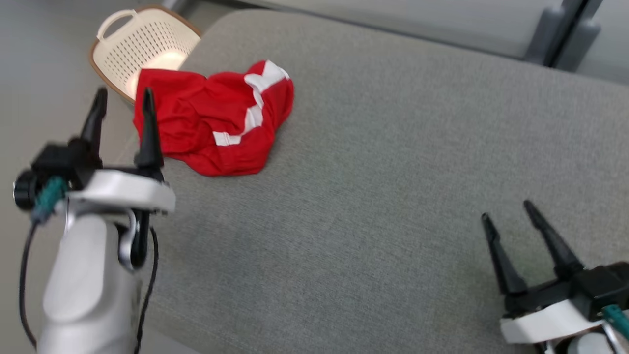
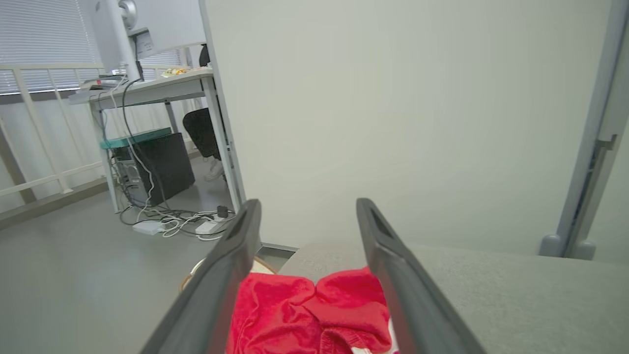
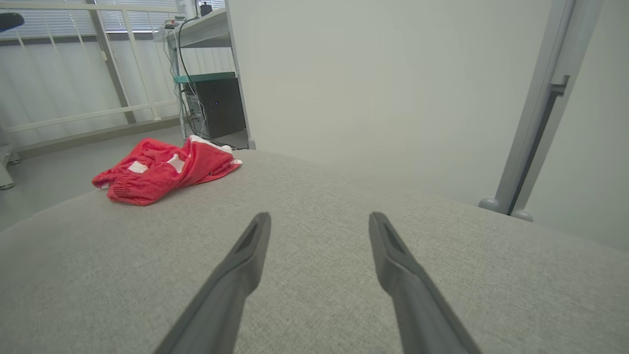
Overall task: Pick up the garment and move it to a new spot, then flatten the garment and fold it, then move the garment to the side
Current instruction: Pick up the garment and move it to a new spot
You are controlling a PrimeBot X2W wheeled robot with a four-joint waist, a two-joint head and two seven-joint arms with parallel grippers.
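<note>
Red crumpled cloth garment [image 1: 216, 123] at the grey fabric surface's [image 1: 368, 172] upper-left edge is being touched by neither left gripper [image 1: 124, 93] nor right gripper [image 1: 507, 210], both being held wide open.

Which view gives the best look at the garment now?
Head view: the whole crumpled garment shows from above. Left wrist view catches part of it between the fingers; right wrist view has it whole but small.

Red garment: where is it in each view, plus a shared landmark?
Head view: red garment upper left, crumpled on the grey cushion near its corner.
Left wrist view: bottom centre, between the fingers of the left gripper.
Right wrist view: left of middle.
Shared landmark: the grey cushion.
</note>
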